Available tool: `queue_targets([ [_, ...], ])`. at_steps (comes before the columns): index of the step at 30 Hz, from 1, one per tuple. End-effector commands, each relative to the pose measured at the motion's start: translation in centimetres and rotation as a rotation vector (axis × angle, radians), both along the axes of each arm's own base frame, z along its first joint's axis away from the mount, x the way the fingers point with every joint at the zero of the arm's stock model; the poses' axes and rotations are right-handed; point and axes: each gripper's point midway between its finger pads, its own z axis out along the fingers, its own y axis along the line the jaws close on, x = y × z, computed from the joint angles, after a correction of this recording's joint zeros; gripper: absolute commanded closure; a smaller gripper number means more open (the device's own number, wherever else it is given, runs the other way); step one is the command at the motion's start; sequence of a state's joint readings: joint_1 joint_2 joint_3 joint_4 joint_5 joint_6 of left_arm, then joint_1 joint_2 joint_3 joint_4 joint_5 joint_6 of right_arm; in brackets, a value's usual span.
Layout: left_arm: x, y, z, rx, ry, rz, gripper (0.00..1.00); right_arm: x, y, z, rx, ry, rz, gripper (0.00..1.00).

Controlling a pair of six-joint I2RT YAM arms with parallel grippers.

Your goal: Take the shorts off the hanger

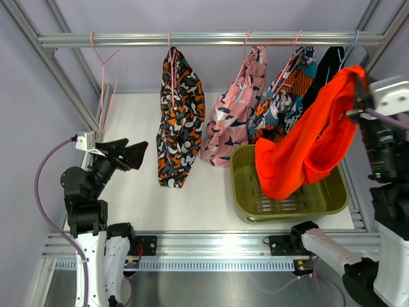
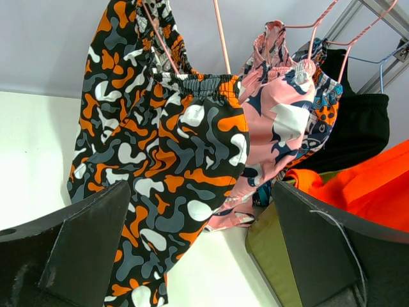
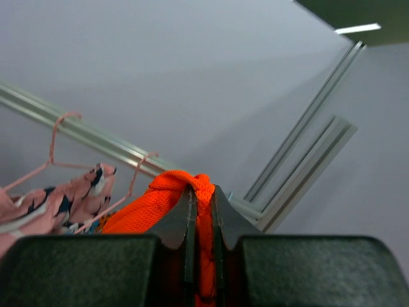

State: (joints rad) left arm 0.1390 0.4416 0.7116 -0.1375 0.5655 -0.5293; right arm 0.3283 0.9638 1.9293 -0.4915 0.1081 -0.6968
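On my far left the left tool (image 1: 133, 152) hovers above the desk (image 1: 128, 198) with its jaws spread wide and nothing between them. It points toward the camouflage shorts (image 1: 181, 118). Above it an empty pink hanger (image 1: 105, 64) hangs from the rail (image 1: 211, 39).

Moving right along the rail, the camouflage pair hangs on its own, its hem low over the desk. Next come the pink printed shorts (image 1: 233, 115), then the teal-orange printed shorts (image 1: 284, 99) pressed against them, and the black shorts (image 1: 327, 64) half hidden behind.

On the right, the right tool (image 3: 203, 192) is raised near rail height, jaws pinched tight on a bunched edge of the orange shorts (image 1: 313, 141). That pair is off any hanger. It drapes down from the grip into the green basket (image 1: 332, 192); I cannot tell whether it touches the bottom.
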Motion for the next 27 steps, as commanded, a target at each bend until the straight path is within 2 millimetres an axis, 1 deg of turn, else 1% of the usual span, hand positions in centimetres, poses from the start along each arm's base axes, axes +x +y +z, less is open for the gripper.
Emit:
queue_targets([
  [1, -0.4, -0.4, 1.1, 0.016, -0.052, -0.026, 0.01, 3.5, 0.4, -6.8, -0.017, 0.154, -0.023, 1.0],
  [2, -0.4, -0.4, 1.1, 0.019, -0.051, -0.025, 0.01, 4.0, 0.5, -8.6, -0.023, 0.19, -0.022, 1.0],
  [3, -0.5, -0.4, 1.1, 0.02, -0.049, -0.026, 0.01, 3.9, 0.0, -10.0, -0.021, 0.209, -0.041, 1.0],
  [4, -0.5, -0.4, 1.0, 0.022, -0.046, -0.024, 0.01, 5.6, 0.3, -14.1, -0.034, 0.302, -0.048, 1.0],
  [5, -0.5, -0.4, 0.9, 0.021, -0.043, -0.022, 0.01, 6.1, 0.5, -16.0, -0.026, 0.348, -0.039, 1.0],
  [6, -0.5, -0.4, 0.9, 0.021, -0.041, -0.024, 0.01, 5.9, 1.0, -18.1, -0.034, 0.395, -0.008, 1.0],
  [7, -0.6, -0.4, 0.8, 0.024, -0.042, -0.027, 0.01, 6.7, 1.7, -22.1, -0.05, 0.487, 0.018, 1.0],
  [8, -0.6, -0.5, 0.9, 0.025, -0.044, -0.028, 0.01, 6.0, 2.9, -24.4, -0.053, 0.552, 0.092, 0.99],
  [9, -0.6, -0.5, 1.0, 0.025, -0.047, -0.03, 0.01, 5.9, 3.4, -26.4, -0.061, 0.602, 0.12, 0.94],
  [10, -0.6, -0.5, 1.1, 0.024, -0.045, -0.028, 0.01, 5.9, 3.8, -29.4, -0.073, 0.677, 0.141, 0.88],
  [11, -0.6, -0.6, 1.2, 0.024, -0.042, -0.034, 0.01, 5.7, 4.1, -30.7, -0.064, 0.718, 0.157, 0.72],
  [12, -0.7, -0.6, 1.7, 0.024, -0.05, -0.035, 0.01, 5.0, 4.6, -32.0, -0.063, 0.764, 0.189, 0.61],
  [13, -0.8, -0.6, 1.9, 0.012, -0.046, -0.038, 0.01, 4.5, 5.2, -32.7, -0.066, 0.794, 0.227, 0.49],
  [14, -0.6, -0.6, 2.0, 0.002, -0.038, -0.039, 0.01, 3.8, 6.0, -33.0, -0.055, 0.822, 0.278, 0.23],
  [15, -0.7, -0.8, 2.6, -0.007, -0.047, -0.046, 0.01, 2.4, 7.7, -34.0, -0.054, 0.887, 0.393, 0.13],
  [16, -0.7, -0.9, 2.9, -0.034, -0.037, -0.051, 0.01, 1.6, 8.7, -33.8, -0.056, 0.91, 0.464, 0.08],
  [17, -0.4, -0.9, 3.0, -0.049, -0.026, -0.053, 0.01, 0.2, 11.0, -34.2, -0.063, 0.965, 0.624, 0.07],
  [18, -0.3, -1.0, 3.2, -0.061, -0.019, -0.057, 0.01, -1.2, 12.0, -34.9, -0.055, 1.021, 0.708, 0.05],
  [19, -0.4, -1.2, 4.1, -0.07, -0.024, -0.061, 0.02, -2.0, 13.0, -35.2, -0.046, 1.054, 0.789, 0.04],
  [20, -0.3, -1.3, 4.3, -0.074, -0.013, -0.063, 0.03, -3.6, 14.6, -35.0, -0.017, 1.089, 0.938, 0.04],
  [21, 0.1, -1.7, 4.0, -0.073, 0.023, -0.08, 0.03, -3.7, 15.3, -35.1, 0.014, 1.103, 0.987, 0.03],
  [22, 0.0, -1.8, 5.4, -0.071, 0.008, -0.074, 0.04, -3.7, 15.7, -35.0, 0.054, 1.123, 1.016, 0.03],
  [23, 0.1, -2.0, 5.7, -0.069, 0.014, -0.075, 0.05, -3.7, 16.1, -34.9, 0.102, 1.155, 1.037, 0.03],
  [24, 0.9, -2.2, 5.6, -0.068, 0.041, -0.072, 0.05, -2.8, 16.6, -35.0, 0.12, 1.174, 1.057, 0.03],
  [25, 0.7, -3.0, 6.6, -0.062, 0.039, -0.077, 0.05, -2.2, 16.7, -34.7, 0.127, 1.176, 1.05, 0.04],
  [26, 0.9, -3.2, 6.9, -0.06, 0.048, -0.068, 0.06, -1.0, 16.9, -35.2, 0.137, 1.206, 1.035, 0.05],
  [27, 1.1, -3.7, 7.2, -0.056, 0.058, -0.071, 0.07, -0.1, 16.7, -35.2, 0.133, 1.21, 1.004, 0.05],
])
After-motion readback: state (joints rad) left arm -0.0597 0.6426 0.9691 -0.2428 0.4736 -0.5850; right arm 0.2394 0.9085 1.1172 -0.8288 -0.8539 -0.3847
